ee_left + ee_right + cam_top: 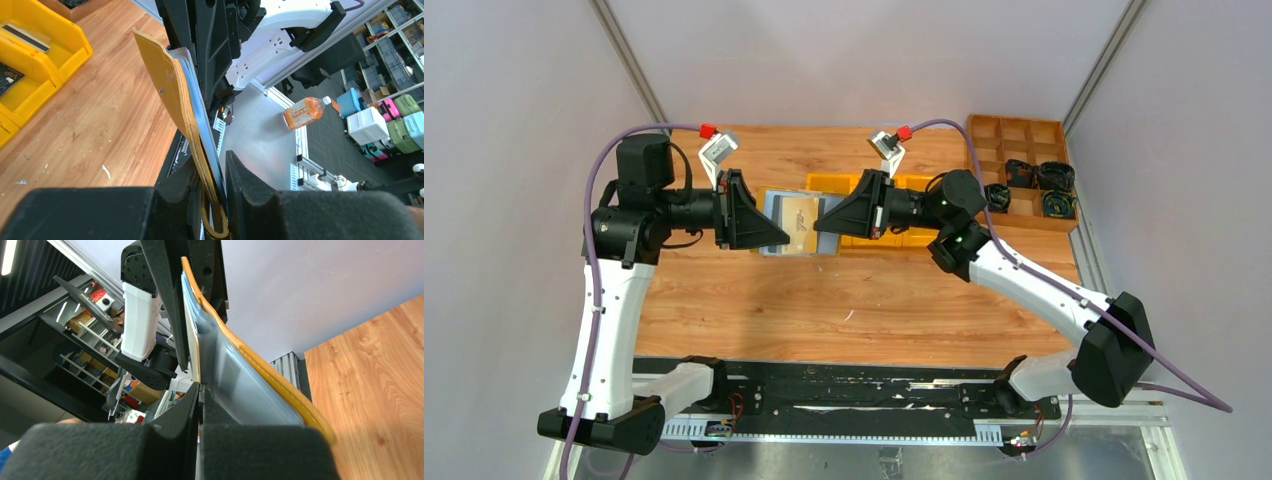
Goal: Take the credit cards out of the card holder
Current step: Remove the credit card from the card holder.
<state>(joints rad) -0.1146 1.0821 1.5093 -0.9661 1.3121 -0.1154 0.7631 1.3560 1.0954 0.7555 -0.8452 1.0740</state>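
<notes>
The card holder (796, 222) hangs in the air between both grippers, above the middle of the table. Its mustard-yellow cover (165, 85) and silvery-grey inner face (240, 380) both show. My left gripper (776, 240) is shut on the holder's folded edge (212, 200). My right gripper (822, 226) comes from the opposite side, its fingertips (199, 405) pressed together on the edge of a thin pale credit card (192, 347) that stands beside the holder's inner face. Other cards show only as thin blue-grey edges (200, 105) inside the cover.
Yellow plastic bins (864, 186) sit behind the holder; in the left wrist view (35, 55) one holds a flat black card with lettering. A brown wooden divided tray (1024, 135) with black parts stands at the back right.
</notes>
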